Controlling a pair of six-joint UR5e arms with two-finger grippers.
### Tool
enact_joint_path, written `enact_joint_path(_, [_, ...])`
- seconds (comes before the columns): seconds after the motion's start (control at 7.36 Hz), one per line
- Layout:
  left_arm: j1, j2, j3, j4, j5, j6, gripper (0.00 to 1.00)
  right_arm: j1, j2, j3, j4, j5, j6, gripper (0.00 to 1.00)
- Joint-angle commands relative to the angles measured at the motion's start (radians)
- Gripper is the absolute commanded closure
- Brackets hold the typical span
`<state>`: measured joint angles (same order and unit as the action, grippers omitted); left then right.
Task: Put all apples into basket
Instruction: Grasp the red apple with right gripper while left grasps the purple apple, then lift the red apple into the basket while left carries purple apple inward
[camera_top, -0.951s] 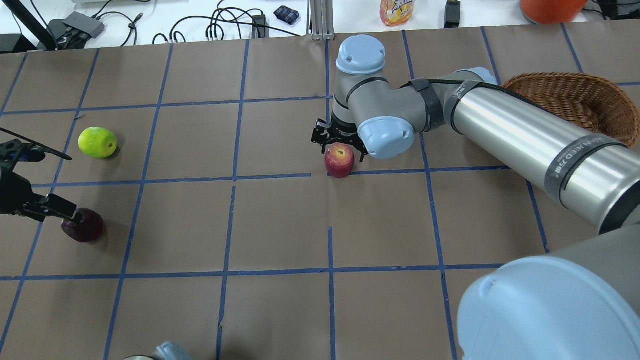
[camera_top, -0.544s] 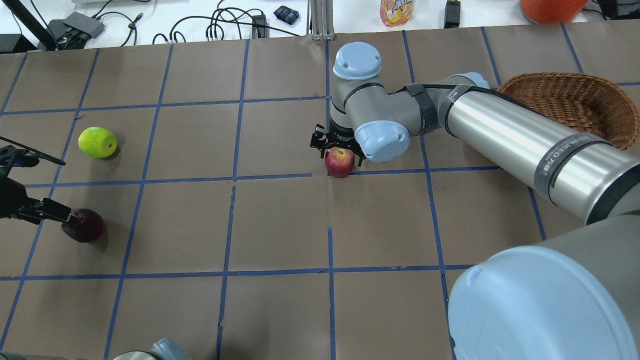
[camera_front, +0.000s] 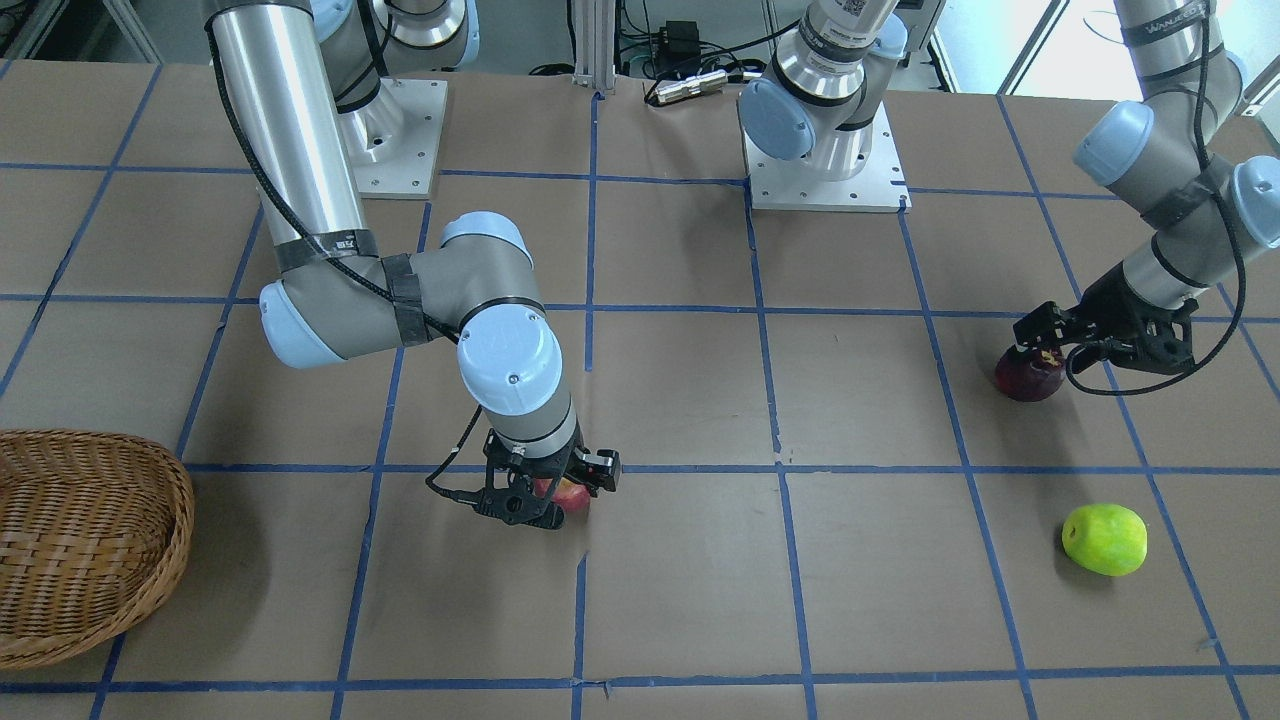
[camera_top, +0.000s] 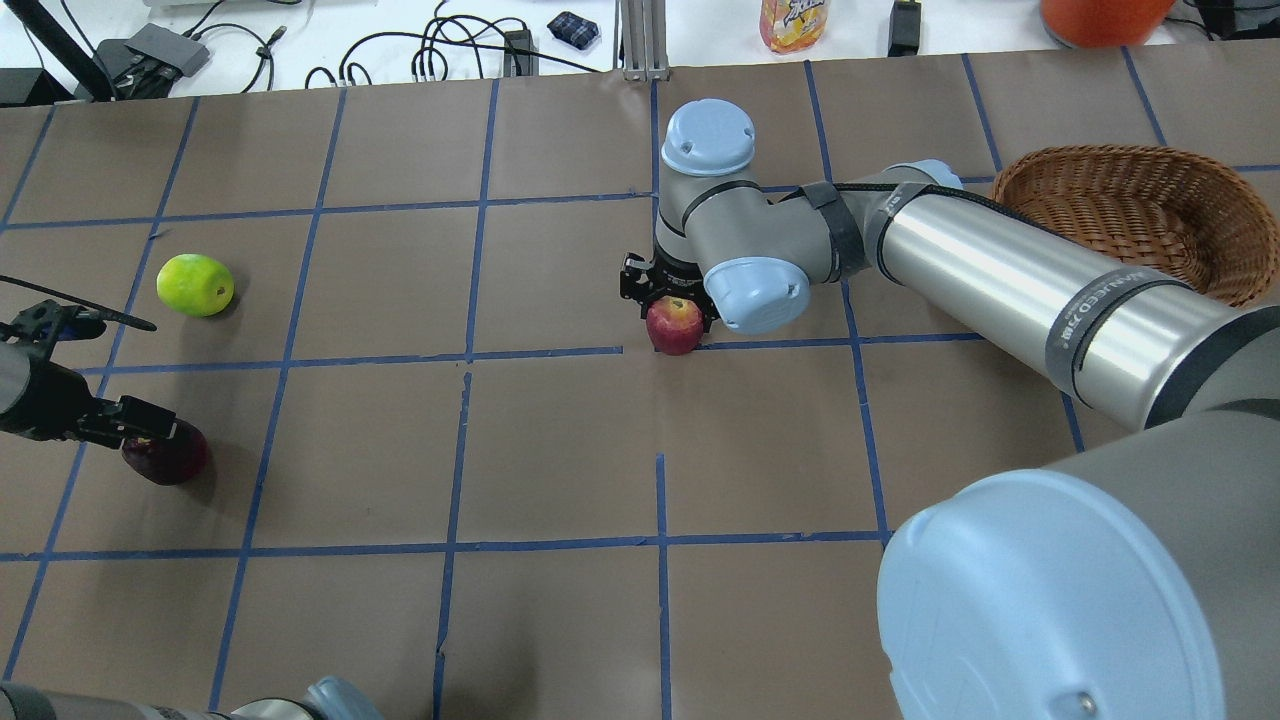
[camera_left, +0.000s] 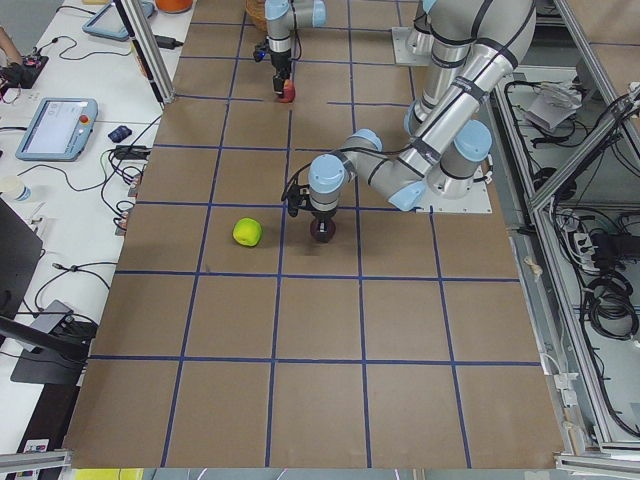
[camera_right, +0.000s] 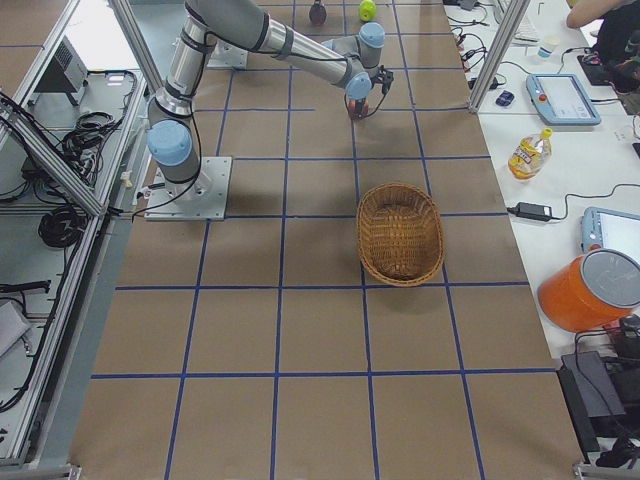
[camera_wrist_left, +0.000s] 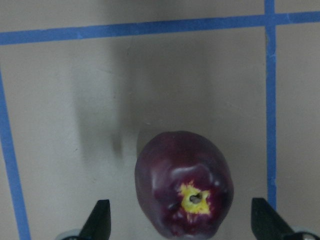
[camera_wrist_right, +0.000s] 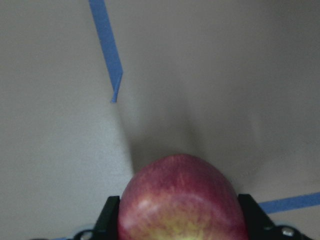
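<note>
Your right claw (camera_wrist_right: 180, 215) straddles the red apple (camera_top: 676, 325) on the surface (camera_top: 560, 450); whether it grips, I cannot tell. Your left claw (camera_wrist_left: 181, 215) hangs released over the purple apple (camera_wrist_left: 184, 182). Likely firm, smooth fruit: squeeze across the widest middle.

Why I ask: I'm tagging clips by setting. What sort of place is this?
Probably a robotics lab: a left arm and right arm bolted to a table gridded with blue tape, with a teach pendant and cables beside it.
</note>
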<state>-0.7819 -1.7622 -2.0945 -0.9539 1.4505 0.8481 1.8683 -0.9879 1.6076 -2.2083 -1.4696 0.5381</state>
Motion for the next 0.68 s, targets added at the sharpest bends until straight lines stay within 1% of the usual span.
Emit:
enact_joint_path(0.0, [-0.003, -0.014, -0.022, 0.027, -0.009, -0.003, 0.0, -0.015, -0.033, -0.012, 0.047, -0.004, 0.0, 1.0])
enact_joint_path(0.14, [-0.003, -0.008, -0.033, 0.032, -0.004, 0.011, 0.08, -0.043, -0.104, -0.053, 0.15, -0.015, -0.015, 1.0])
enact_joint_path(0.27, [-0.003, 0.004, -0.039, 0.04, 0.002, -0.012, 0.99, -0.122, -0.148, -0.127, 0.314, -0.064, -0.036, 1.0])
enact_joint_path(0.41, [-0.011, 0.032, -0.03, 0.037, 0.008, -0.027, 1.0, -0.218, -0.172, -0.199, 0.464, -0.08, -0.09, 1.0])
enact_joint_path(0.54, [-0.04, 0.108, -0.03, -0.029, -0.007, -0.079, 1.0, -0.313, -0.193, -0.224, 0.517, -0.099, -0.207, 1.0])
